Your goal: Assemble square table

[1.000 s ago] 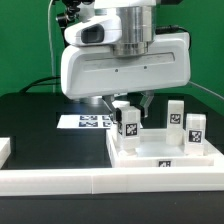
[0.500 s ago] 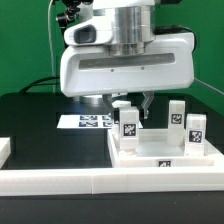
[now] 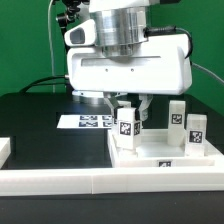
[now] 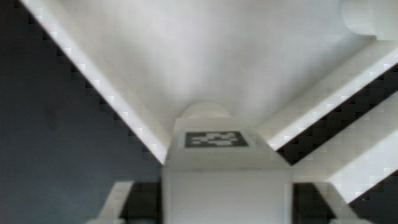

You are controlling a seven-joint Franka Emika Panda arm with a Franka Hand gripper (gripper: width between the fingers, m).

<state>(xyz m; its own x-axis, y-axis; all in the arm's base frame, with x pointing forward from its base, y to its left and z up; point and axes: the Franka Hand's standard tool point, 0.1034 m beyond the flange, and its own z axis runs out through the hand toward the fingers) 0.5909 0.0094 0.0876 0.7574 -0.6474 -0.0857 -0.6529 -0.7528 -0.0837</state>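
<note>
The white square tabletop [image 3: 150, 152] lies tray-like with its raised rim on the black table at the exterior view's right. My gripper [image 3: 128, 110] hangs over its near left corner, shut on an upright white leg [image 3: 126, 128] with a black-and-white tag. The leg's lower end sits at the tabletop's surface. Two more tagged legs [image 3: 176, 114] [image 3: 196, 129] stand upright on the tabletop's far right part. In the wrist view the held leg [image 4: 226, 165] fills the space between my gripper's [image 4: 226, 208] fingers [image 4: 135, 203], with the white tabletop [image 4: 231, 50] beyond it.
The marker board [image 3: 88, 122] lies flat on the table behind and to the left of the tabletop. A long white border wall [image 3: 90, 181] runs along the front. A white block [image 3: 4, 150] sits at the exterior view's left edge.
The hand's housing has turned above the leg. The held leg stays at nearly the same spot on the tabletop. The other two legs have not moved.
</note>
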